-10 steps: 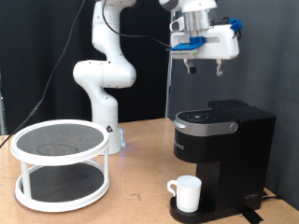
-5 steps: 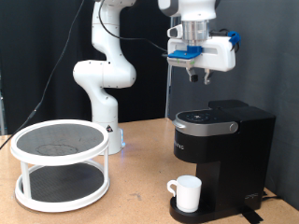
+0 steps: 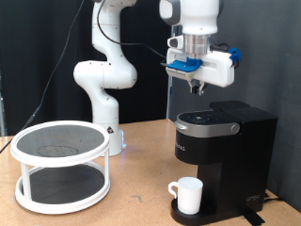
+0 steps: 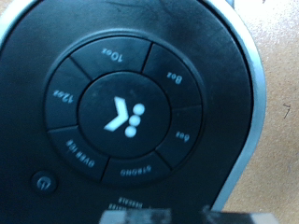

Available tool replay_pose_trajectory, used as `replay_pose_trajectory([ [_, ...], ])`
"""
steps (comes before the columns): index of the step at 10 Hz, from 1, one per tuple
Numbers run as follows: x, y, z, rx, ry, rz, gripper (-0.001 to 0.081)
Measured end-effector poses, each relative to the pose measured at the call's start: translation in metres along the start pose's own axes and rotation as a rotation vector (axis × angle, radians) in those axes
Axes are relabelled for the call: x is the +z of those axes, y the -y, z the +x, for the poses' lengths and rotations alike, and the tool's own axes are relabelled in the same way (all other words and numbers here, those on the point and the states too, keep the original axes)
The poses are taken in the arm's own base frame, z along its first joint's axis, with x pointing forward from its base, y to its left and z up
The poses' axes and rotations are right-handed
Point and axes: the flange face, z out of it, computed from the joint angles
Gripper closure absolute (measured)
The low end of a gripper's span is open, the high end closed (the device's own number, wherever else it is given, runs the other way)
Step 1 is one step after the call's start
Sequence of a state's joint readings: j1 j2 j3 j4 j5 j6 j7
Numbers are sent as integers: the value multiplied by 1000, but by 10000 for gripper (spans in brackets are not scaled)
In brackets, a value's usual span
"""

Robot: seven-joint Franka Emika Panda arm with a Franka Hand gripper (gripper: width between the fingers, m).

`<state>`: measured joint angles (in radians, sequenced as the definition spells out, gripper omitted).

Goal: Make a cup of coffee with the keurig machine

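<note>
Above the keurig machine (image 3: 224,151) your gripper (image 3: 197,88) hangs clear of the closed lid; its fingers are together, with nothing between them. Under the machine's brew head, on its round base, you have the cup (image 3: 187,195) upright, and your wrist camera fills with the machine's button ring (image 4: 124,113)

Even, bright indoor light fills the sharp exterior view, with only faint shadows under the rack (image 3: 61,174) and cup (image 3: 188,196), while the wrist view is soft and blurred throughout, the coffee maker (image 4: 126,103) lid dim with glare toward 2 o'clock.
</note>
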<state>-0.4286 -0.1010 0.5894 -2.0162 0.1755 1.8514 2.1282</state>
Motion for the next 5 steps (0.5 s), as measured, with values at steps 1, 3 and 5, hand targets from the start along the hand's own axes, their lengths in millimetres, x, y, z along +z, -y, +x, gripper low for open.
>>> replay_pose_trajectory([
  [1,6,2,0,-3,-12,-6,804],
  [3,16,7,1,-5,-27,-18,806],
  [5,27,10,2,-12,-42,-31,806],
])
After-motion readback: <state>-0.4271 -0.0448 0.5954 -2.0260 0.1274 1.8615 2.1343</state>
